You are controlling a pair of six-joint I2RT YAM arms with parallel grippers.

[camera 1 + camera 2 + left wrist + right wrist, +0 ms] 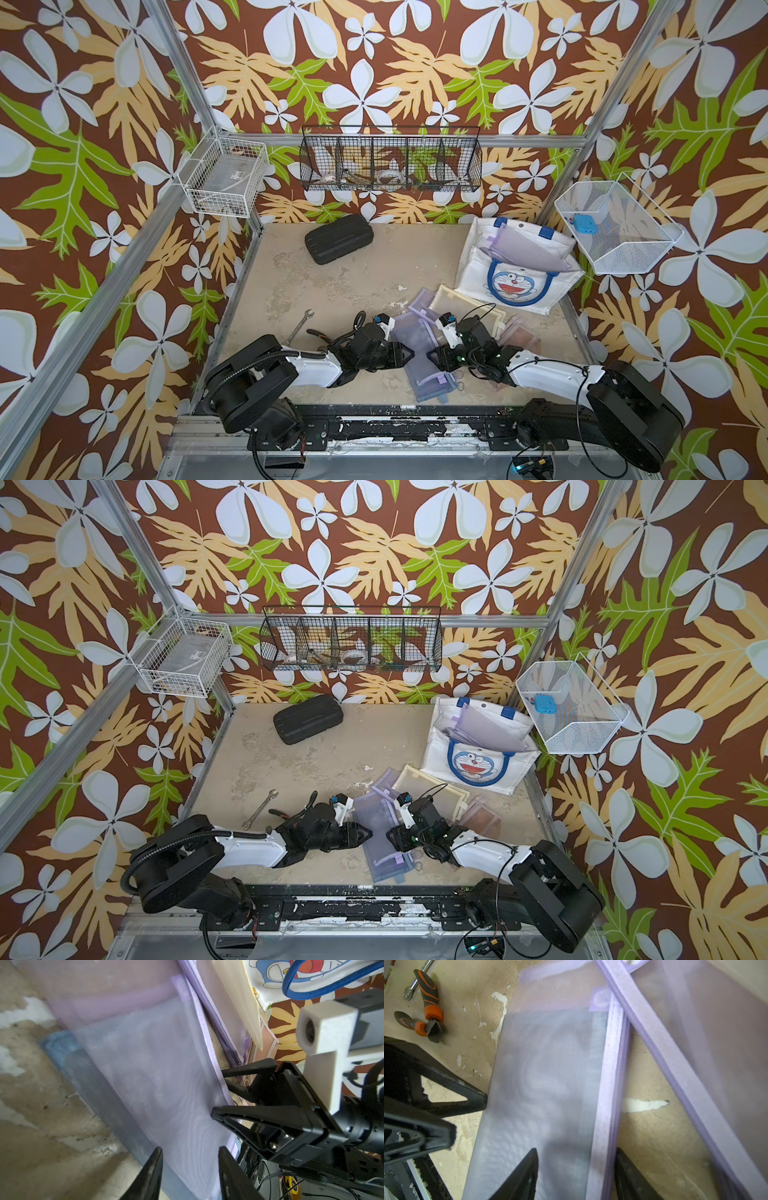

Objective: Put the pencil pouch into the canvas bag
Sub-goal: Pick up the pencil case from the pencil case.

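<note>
While both arms reached low over the worn beige tabletop (332, 282), the pencil pouch (411, 334), a flat translucent lilac mesh sleeve with a lilac zip band, lay outside the canvas bag (473, 274). The bag was a white tote with blue handles and a blue cartoon cat face. The pouch lay on the side of the bag toward the robot's base, with a cream mesh pouch (455, 305) between the two. Further lilac mesh pouches (528, 249) protruded from the bag's mouth. The left gripper (190, 1153) stood at the pouch's plain long edge, the edge away from the bag, with its jaws partly spread. The right gripper (576, 1153) stood at the zip edge, the edge toward the bag, with its jaws likewise partly spread. Whether either pair bore on the mesh could not be determined, since both wrist views were blurred there. A second lilac pouch (685, 1043) lay crossed just beside the zip edge, on the bag's side. A black ribbed hard case (338, 239) lay well to the bag's left, against the far wall. A silver open-ended spanner (297, 326) and orange-and-black pliers (425, 1012) lay farther from the bag than the left gripper.
</note>
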